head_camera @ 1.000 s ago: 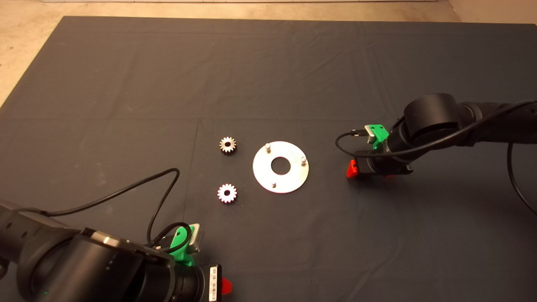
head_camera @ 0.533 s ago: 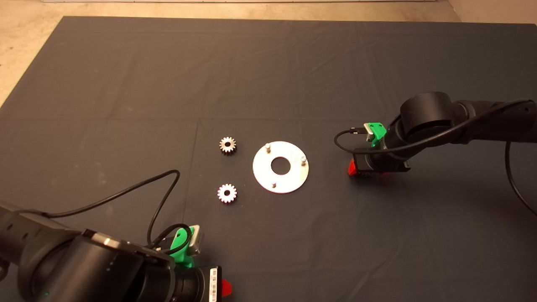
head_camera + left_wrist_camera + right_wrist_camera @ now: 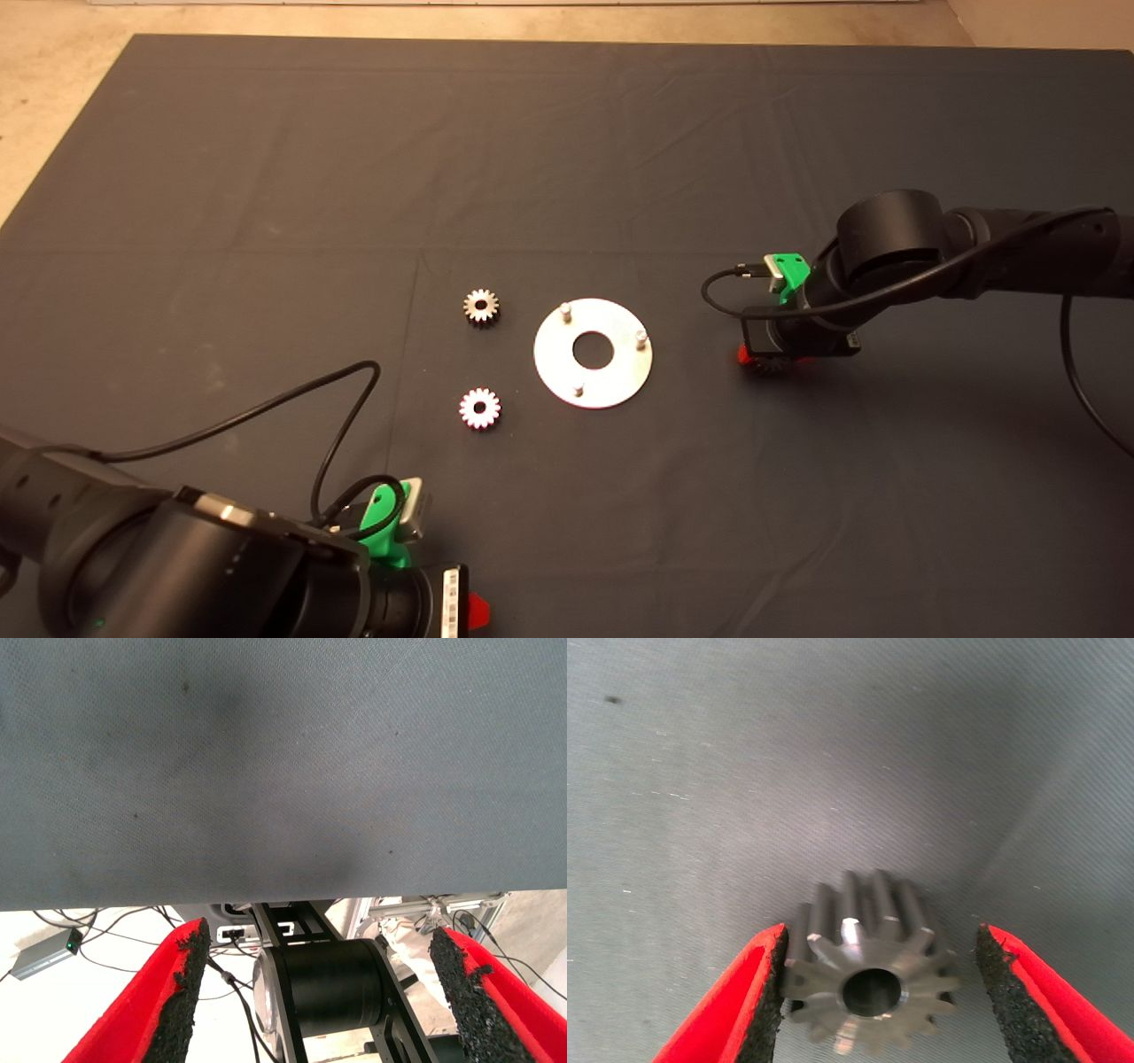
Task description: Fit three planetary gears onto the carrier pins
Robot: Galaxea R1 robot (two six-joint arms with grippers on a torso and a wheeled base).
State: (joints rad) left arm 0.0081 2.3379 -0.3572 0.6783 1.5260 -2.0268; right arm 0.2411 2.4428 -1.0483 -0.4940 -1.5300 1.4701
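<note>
Mostly hidden under right pincer (image 3: 764,359): third gear (image 3: 868,979).

Two toothed silvery planetary gears (image 3: 480,307) (image 3: 479,408) lie flat left of centre; the third gear (image 3: 870,979) lies at right. Three carrier pins (image 3: 564,309) stand upright on the shiny disc (image 3: 593,383), centre.

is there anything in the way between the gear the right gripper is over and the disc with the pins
Nothing visible. The right gripper straddles the third gear with its fingers open, just right of the disc. Only bare mat lies between them. All three carrier pins are empty, and the other two gears lie on the disc's far side.
</note>
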